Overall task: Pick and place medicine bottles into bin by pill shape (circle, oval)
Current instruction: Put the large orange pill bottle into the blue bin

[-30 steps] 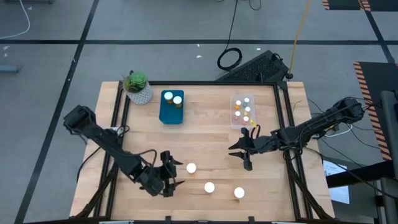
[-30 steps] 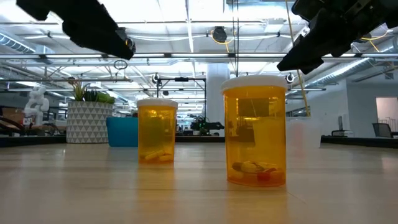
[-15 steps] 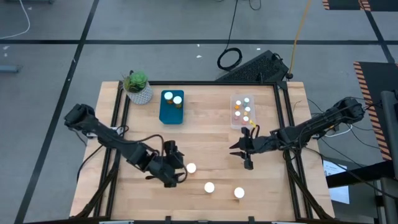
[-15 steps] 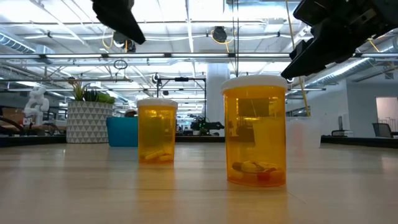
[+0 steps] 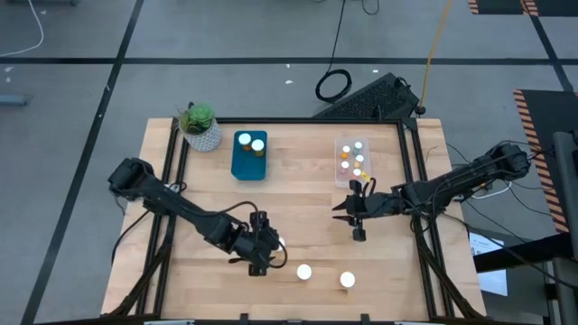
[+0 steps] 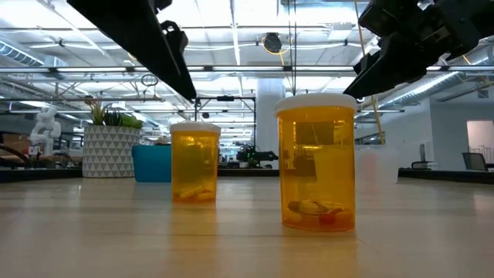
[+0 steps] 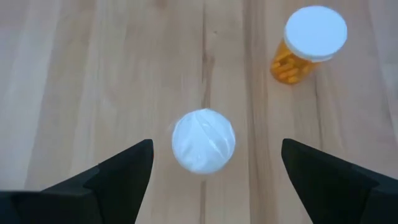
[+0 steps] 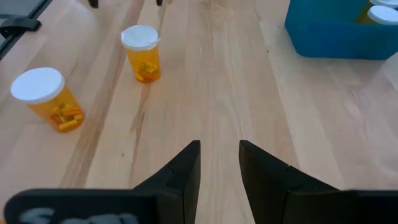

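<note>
Directly below the wide-spread left gripper (image 7: 211,171) stands a round white-capped bottle (image 7: 203,140) on the wood-grain table (image 7: 93,74); right gripper (image 8: 219,163) narrow.

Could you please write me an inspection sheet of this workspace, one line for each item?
Surface: wooden table, bare wood between things.
Job's things: three loose amber bottles; two in the blue bin; several in the clear bin.
Clutter: potted plant at the far left corner.
Grippers: left claw open above one loose bottle; right claw near the clear bin, fingers narrowly apart.
Cables: coiled black cable on the floor.
Surroundings: grey floor; no person seen.
</note>
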Motion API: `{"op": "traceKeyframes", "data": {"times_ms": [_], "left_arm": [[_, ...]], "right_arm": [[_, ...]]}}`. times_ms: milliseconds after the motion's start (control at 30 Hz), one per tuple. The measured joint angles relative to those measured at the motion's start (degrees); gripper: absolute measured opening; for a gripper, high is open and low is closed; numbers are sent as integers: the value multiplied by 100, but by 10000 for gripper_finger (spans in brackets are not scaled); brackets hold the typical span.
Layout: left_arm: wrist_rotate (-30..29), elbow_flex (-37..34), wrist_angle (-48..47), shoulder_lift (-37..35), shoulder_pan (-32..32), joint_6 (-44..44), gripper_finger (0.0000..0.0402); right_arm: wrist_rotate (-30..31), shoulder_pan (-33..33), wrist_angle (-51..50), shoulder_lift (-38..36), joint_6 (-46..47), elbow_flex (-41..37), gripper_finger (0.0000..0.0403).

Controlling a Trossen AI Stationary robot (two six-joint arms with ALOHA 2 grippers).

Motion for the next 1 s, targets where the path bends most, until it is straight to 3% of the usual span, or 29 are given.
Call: {"op": "traceKeyframes", "data": {"times_ms": [533, 1000], "left_arm": [[-314, 0, 159, 396, 44, -80, 358], [139, -205, 365, 596, 278, 81, 347]], "right_arm": [[-12, -34, -17, 0, -98, 0, 102], [-162, -23, -5, 0, 74, 0, 102]]}}
